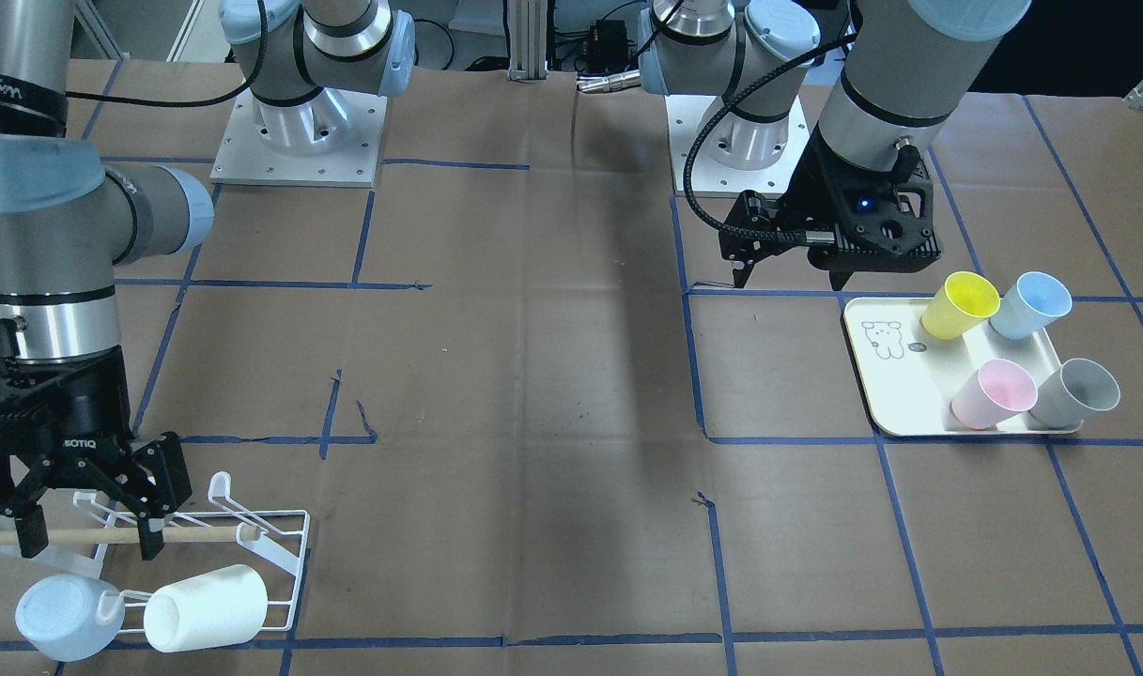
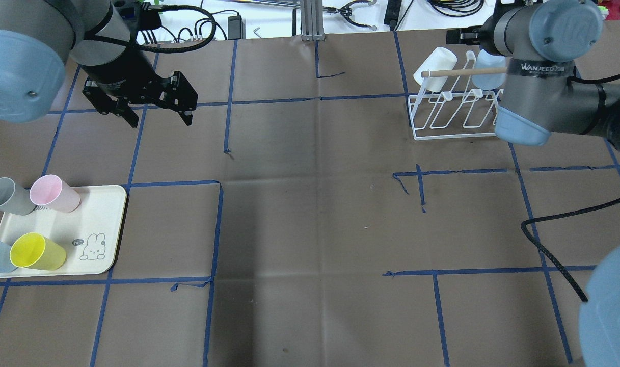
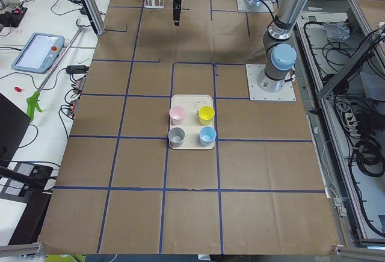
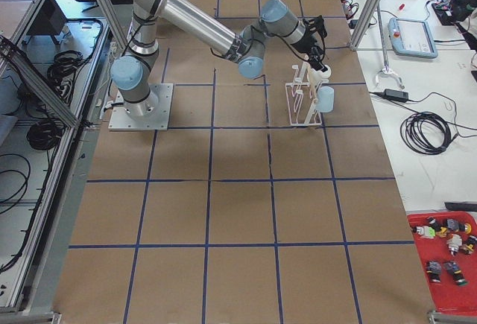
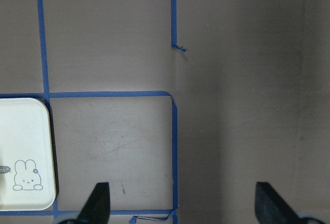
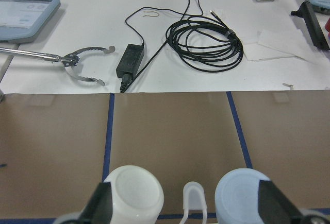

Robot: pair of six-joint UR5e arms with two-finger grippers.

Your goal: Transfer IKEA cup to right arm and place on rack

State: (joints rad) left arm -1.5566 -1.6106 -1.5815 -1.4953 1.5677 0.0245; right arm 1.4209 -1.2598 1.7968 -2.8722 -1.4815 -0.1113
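Note:
The white wire rack (image 1: 280,526) with a wooden dowel holds a white cup (image 1: 209,607) and a pale blue cup (image 1: 64,615) lying on its prongs. It also shows in the overhead view (image 2: 442,132). My right gripper (image 1: 90,543) is open and empty just above the rack. In the right wrist view its fingers flank the white cup (image 6: 134,190) and the blue cup (image 6: 242,193). My left gripper (image 1: 789,277) is open and empty, raised beside the cream tray (image 1: 886,376). The overhead view shows the left gripper (image 2: 161,121) too.
The tray carries a yellow cup (image 1: 961,303), a blue cup (image 1: 1031,303), a pink cup (image 1: 994,392) and a grey cup (image 1: 1078,391). Brown paper with blue tape lines covers the table. Cables and tools lie beyond the far edge (image 6: 206,38).

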